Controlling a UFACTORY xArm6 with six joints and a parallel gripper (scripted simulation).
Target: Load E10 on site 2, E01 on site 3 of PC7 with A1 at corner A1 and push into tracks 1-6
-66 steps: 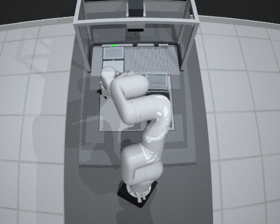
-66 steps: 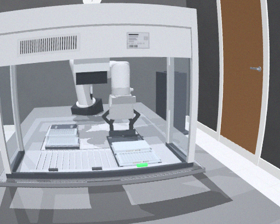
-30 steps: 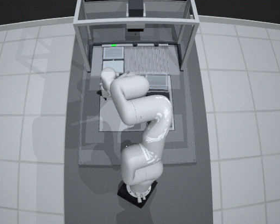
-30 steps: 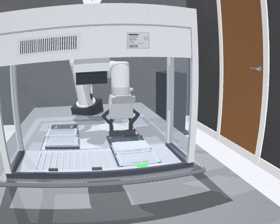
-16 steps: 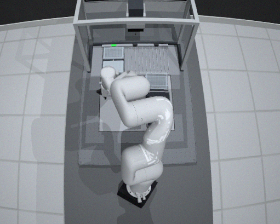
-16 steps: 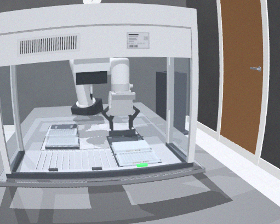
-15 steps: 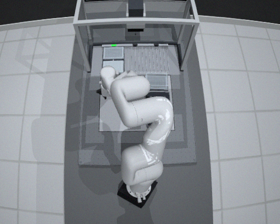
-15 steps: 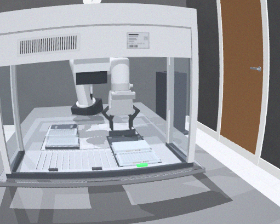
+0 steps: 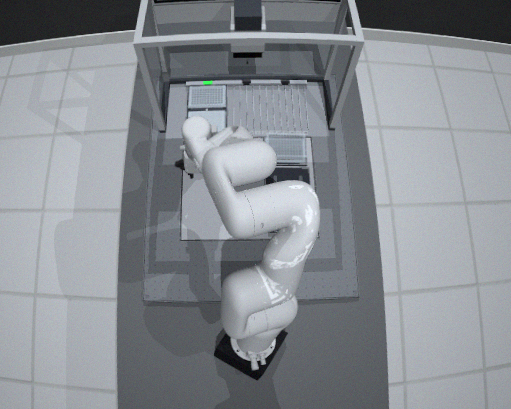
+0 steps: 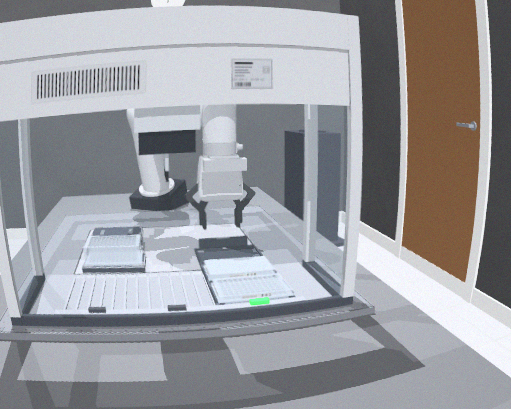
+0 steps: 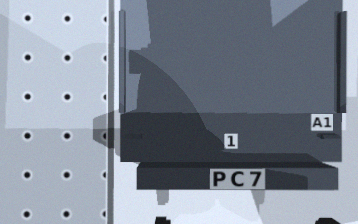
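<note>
Hovering mid-frame in your exterior view, the white dark-fingered gripper [image 10: 221,217] stands wide open, holding nothing, above the dark rectangular carrier PC7 [image 11: 237,178], green lamp [image 10: 259,301] lit.

You see PC7 [image 10: 242,266], a dark flat carrier, lying lengthwise in the leftmost tracks of the rails [image 10: 132,291], with the green lamp [image 10: 259,301] lit at its far end. Site 1 [image 11: 230,95] by the handle [image 11: 237,178] is bare. E10 [image 10: 234,267] and E01 [image 10: 252,287] sit flat on the two sites beyond it. E07 [image 10: 113,252] rests level in its nest beside the apron.
</note>
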